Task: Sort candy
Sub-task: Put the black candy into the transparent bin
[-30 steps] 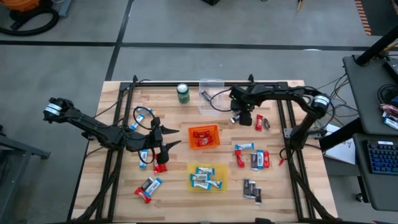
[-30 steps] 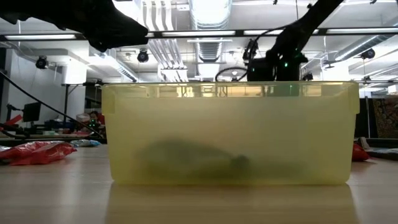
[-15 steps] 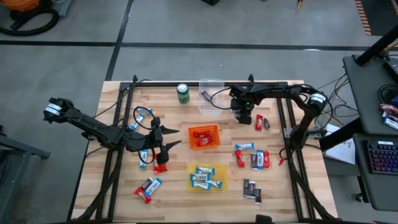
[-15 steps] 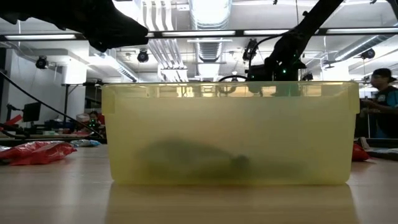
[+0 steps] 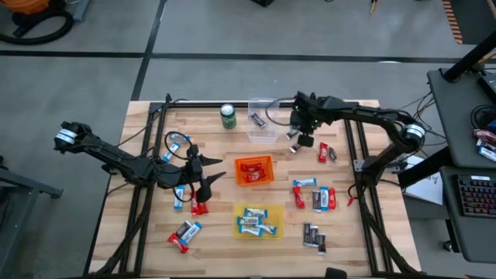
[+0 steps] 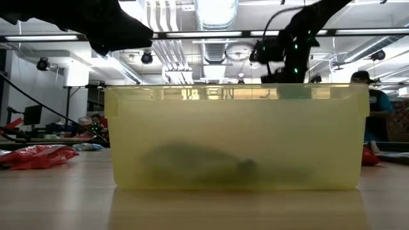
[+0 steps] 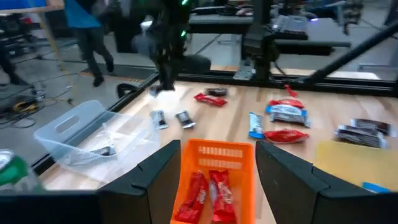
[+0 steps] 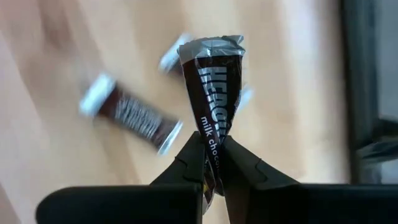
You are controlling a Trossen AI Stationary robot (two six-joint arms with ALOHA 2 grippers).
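Observation:
My right gripper (image 5: 297,133) hangs above the table beside the clear bin (image 5: 263,120), shut on a dark brown candy (image 8: 211,81). A second dark candy (image 8: 134,118) lies on the wood below it. My left gripper (image 5: 209,172) hovers open left of the orange bin (image 5: 254,170), which holds red candy (image 7: 211,193). The yellow bin (image 5: 258,221) holds blue-and-white candy. More candy lies flat on the table at the right (image 5: 314,198) and near left (image 5: 184,232). My right gripper pinches the dark brown candy by one end (image 8: 213,157) between its two fingers, coming steeply from above. The bar runs on past the fingertips along the fingers' line, its crimped free end (image 8: 210,46) lowest. It hangs clear of the table.
A green can (image 5: 228,116) stands at the far edge left of the clear bin. In the low view the yellow bin (image 6: 236,134) fills the foreground. Black frame rails (image 5: 353,167) run along the table's sides. People move in the room beyond.
My right gripper has shut on the dark brown candy and risen, shifting slightly toward the far edge; the candy has come off the table and is lifted clear.

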